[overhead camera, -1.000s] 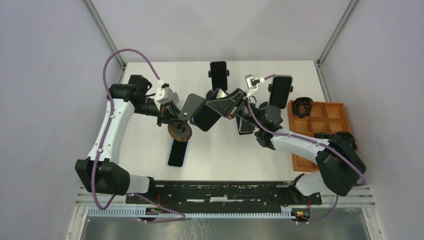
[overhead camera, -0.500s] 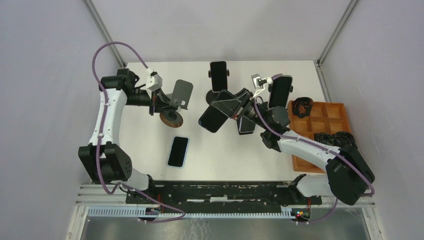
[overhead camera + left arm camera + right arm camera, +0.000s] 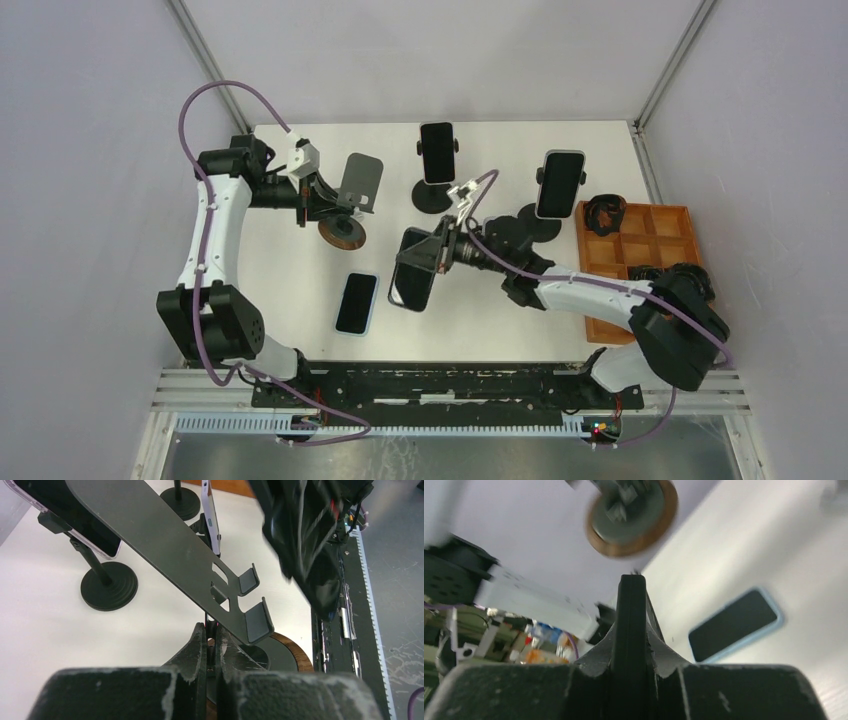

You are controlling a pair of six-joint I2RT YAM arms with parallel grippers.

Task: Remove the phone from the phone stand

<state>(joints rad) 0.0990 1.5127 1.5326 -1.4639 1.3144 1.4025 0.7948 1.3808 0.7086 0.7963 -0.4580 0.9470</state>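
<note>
Right now the right fingers (image 3: 659,650) are clenched on the phone (image 3: 413,271), edge-on between them. The phone sits tilted over mid-table (image 3: 300,300), well apart from the phone stand (image 3: 362,182). Left fingers (image 3: 197,647) pinch the stand's stem above its round wooden base, far left. A second phone (image 3: 356,302) lies flat just left of the held one.

The phone (image 3: 412,272), a black-screened slab, is off the phone stand (image 3: 362,184). The right gripper (image 3: 432,255) pinches its upper end, and it hangs tilted over the middle of the surface. The stand is a dark metal plate with two hooked lips on a round wood-rimmed base. It stands bare to the left, its stem clamped in the left gripper (image 3: 330,207).
</note>
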